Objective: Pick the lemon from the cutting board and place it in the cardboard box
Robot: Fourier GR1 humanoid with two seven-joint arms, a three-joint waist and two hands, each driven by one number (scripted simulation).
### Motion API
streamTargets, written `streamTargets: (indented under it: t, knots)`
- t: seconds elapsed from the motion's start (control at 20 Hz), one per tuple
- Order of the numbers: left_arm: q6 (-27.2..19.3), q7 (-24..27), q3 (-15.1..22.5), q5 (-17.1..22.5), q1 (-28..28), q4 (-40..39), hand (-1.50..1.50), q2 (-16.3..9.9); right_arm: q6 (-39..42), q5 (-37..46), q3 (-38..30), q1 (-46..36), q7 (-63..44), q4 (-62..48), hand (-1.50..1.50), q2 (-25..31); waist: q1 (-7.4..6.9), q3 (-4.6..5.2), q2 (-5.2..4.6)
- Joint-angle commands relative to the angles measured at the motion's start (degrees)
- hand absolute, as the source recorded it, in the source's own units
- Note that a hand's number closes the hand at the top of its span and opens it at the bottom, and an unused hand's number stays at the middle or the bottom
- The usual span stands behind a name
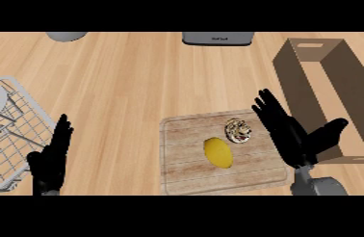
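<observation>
— Where's the lemon?
— I see it lying on the cutting board, beside a small round pastry.
— And my hands?
— Right hand hangs over the board's right edge, fingers straight, holding nothing, next to the cardboard box. Left hand rests open by the wire rack on the bench.

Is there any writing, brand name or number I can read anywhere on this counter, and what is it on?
Nothing can be read.
Grey appliance at the far edge: a small dark mark on its front, too blurred to read.
Cardboard box, cutting board, lemon, wire rack: no text visible.
</observation>
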State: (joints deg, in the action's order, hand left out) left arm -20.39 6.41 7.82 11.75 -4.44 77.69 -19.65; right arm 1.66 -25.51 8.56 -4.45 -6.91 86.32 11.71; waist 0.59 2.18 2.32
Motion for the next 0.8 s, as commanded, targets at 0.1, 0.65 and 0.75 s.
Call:
streamTargets:
  t: [0.1,0.65,0.75]
  knots:
    - [5.39,2.32,3.17,-3.43,6.13,5.71,0.0,-4.72,4.83,2.13,-2.07,-10.54,2.25,9.46,-1.5,6.6,0.42,-2.16,-1.58]
    - [17.45,-0.1,7.68,-3.82,16.95,10.53,0.0,-8.97,22.47,21.39,-2.59,-20.99,25.42,6.73,-1.5,25.1,-1.32,-2.31,-2.69]
    - [17.65,0.51,7.04,-4.24,18.48,8.83,0.0,-8.78,22.54,25.88,-1.4,-20.05,30.38,9.41,-1.5,26.32,-0.52,-2.26,-2.57]
